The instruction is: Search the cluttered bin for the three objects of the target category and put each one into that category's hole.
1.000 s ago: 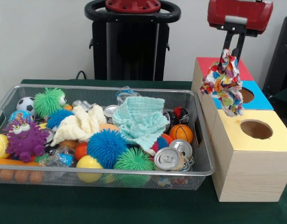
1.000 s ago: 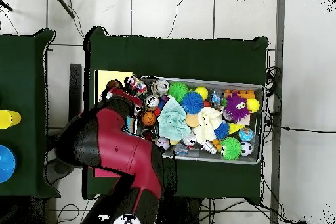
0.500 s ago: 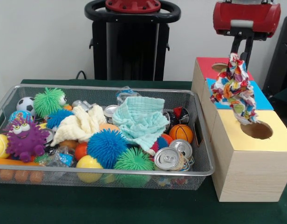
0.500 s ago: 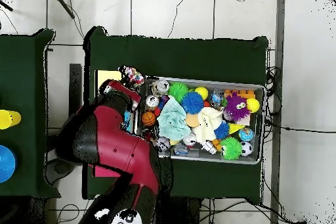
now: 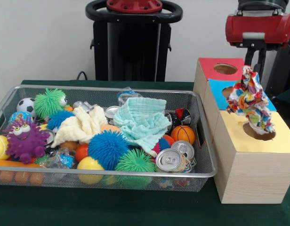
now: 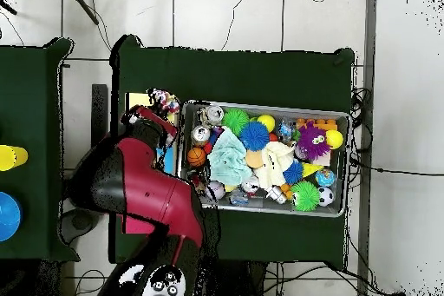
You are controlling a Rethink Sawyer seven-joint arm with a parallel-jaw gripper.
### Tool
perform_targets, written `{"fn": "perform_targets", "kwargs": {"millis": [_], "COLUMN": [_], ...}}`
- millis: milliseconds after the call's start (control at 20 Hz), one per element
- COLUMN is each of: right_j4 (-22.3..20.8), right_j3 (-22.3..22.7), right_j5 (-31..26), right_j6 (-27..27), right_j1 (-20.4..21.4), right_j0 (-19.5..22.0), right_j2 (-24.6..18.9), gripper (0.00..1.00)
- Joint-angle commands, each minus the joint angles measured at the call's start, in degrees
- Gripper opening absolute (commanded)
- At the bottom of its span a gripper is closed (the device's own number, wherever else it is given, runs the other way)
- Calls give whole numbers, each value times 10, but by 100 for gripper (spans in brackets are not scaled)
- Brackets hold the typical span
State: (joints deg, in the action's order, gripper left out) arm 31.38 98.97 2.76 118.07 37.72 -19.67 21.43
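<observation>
My gripper (image 5: 252, 67) is shut on a knotted fabric bundle (image 5: 251, 100), white with red, blue and yellow patches. The bundle hangs directly over the round hole (image 5: 259, 131) of the yellow-topped wooden box (image 5: 239, 160), its lower end at the hole's rim. In the overhead view the bundle (image 6: 161, 100) shows at the box beside the bin's left end, with the red arm (image 6: 143, 190) over the boxes. The wire mesh bin (image 5: 102, 178) holds toys and cloths. Two other crumpled cloths show in the bin.
Blue-topped (image 5: 218, 89) and red-topped (image 5: 208, 66) boxes stand behind the yellow one. The bin holds spiky balls (image 5: 107, 148), a mint cloth (image 5: 142, 120), a pale yellow cloth (image 5: 81, 125), cans (image 5: 168, 160), a purple monster (image 5: 25, 139) and small balls.
The gripper has carried the bundle to the right and toward the camera, from over the blue-topped box to over the yellow box's hole, and slightly lower.
</observation>
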Motion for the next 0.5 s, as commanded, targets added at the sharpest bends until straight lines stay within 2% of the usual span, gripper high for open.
{"fn": "perform_targets", "kwargs": {"millis": [50, 500], "right_j4": [27, 53], "right_j3": [85, 102], "right_j5": [16, -23], "right_j6": [189, 198], "right_j1": [0, -3], "right_j0": [47, 71], "right_j2": [-129, -171], "gripper": [0, 0]}}
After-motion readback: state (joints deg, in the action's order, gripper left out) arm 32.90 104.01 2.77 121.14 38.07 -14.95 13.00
